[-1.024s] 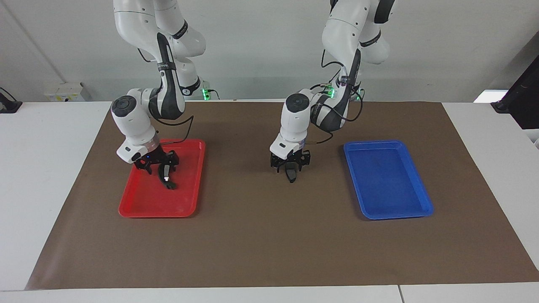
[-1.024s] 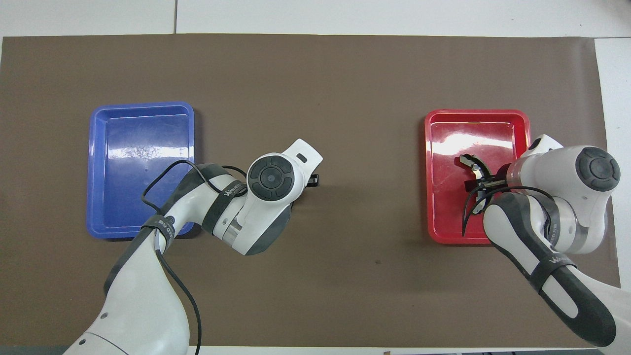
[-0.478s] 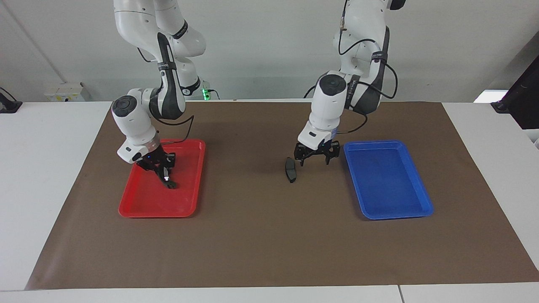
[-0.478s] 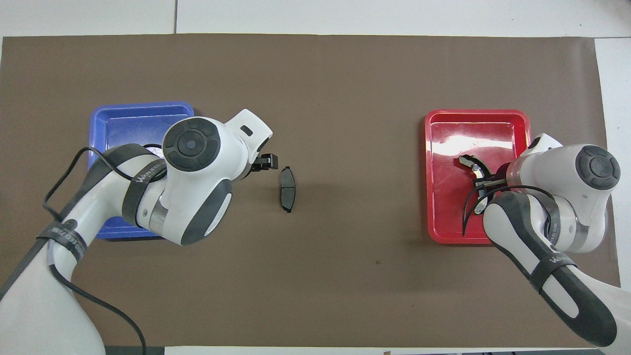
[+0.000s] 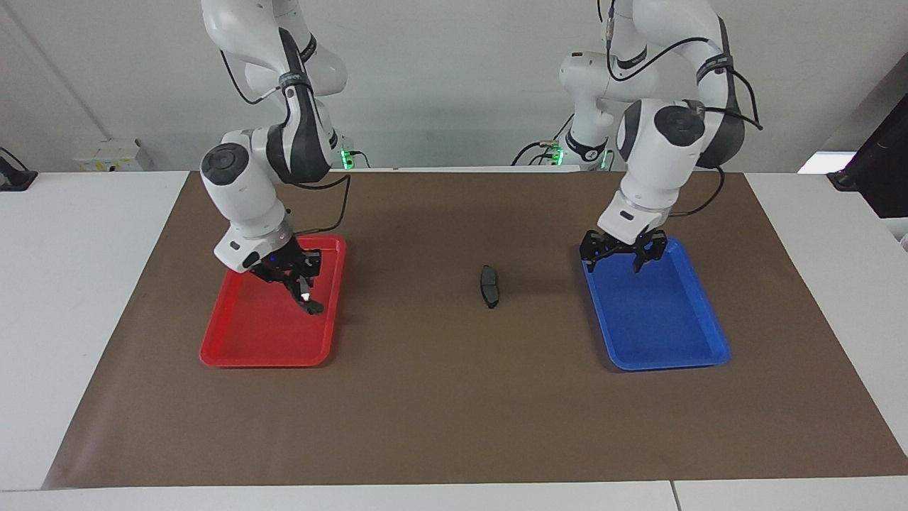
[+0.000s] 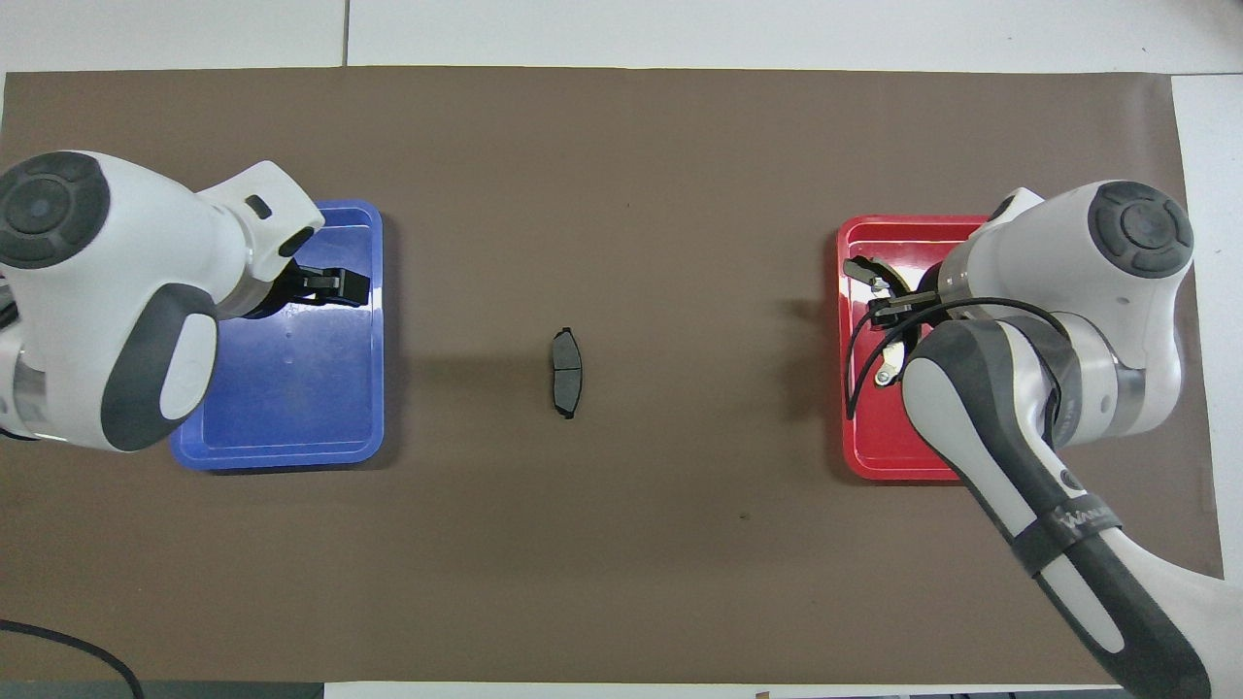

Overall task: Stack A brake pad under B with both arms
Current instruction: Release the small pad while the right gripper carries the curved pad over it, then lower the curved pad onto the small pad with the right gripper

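The A brake pad (image 5: 489, 286), short, flat and all dark, lies alone on the brown mat between the two trays; it also shows in the overhead view (image 6: 566, 373). My right gripper (image 5: 298, 282) is shut on B (image 5: 308, 301), the dark crescent piece with a silvery strip, and holds it tilted over the red tray (image 5: 234, 358). In the overhead view B (image 6: 867, 273) sticks out from the right gripper (image 6: 889, 309). My left gripper (image 5: 623, 255) is open and empty over the blue tray (image 5: 667, 362).
The brown mat (image 5: 454, 411) covers the table's middle. The blue tray (image 6: 291, 451) holds nothing. The red tray (image 6: 879, 468) is partly covered by the right arm in the overhead view. White table lies around the mat.
My left gripper let go of the A brake pad on the mat, rose and swung over the blue tray. My right gripper lifted B and shifted it toward the table's middle.
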Controlling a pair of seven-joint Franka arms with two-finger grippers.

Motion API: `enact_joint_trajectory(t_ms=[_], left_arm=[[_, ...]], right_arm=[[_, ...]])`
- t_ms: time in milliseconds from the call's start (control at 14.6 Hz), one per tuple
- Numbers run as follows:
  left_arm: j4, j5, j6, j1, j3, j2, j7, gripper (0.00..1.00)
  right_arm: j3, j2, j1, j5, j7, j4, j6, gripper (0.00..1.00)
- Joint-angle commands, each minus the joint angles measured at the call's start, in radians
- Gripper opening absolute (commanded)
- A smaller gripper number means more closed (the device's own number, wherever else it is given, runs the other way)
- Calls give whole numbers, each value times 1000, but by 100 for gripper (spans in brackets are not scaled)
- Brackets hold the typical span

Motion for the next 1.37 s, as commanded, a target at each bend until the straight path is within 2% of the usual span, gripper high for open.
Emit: enact_joint_trajectory(t_ms=[0,205,410,546,751,1093,1298], left_arm=[[3,2,-50,110,-10,-52,147,98],[68,2,-126,185,-10,-52,222,98],[153,2,-217,225,-10,-39,235,98],[219,2,-302,236,-8,-33,235,98],[296,2,-426,268,-10,-19,247,99],[264,2,-425,291,-10,-39,267,99],[264,2,-426,293,-10,-39,265,99]], right_arm=[[26,46,110,-2,146,73,-20,0],[27,82,237,-13,295,126,-23,0],[27,226,357,-107,490,285,-56,0],[27,289,407,-117,553,348,-52,0],[27,331,455,-119,633,362,0,0],[27,356,489,-120,770,360,68,0],[27,357,506,-122,785,342,100,0]])
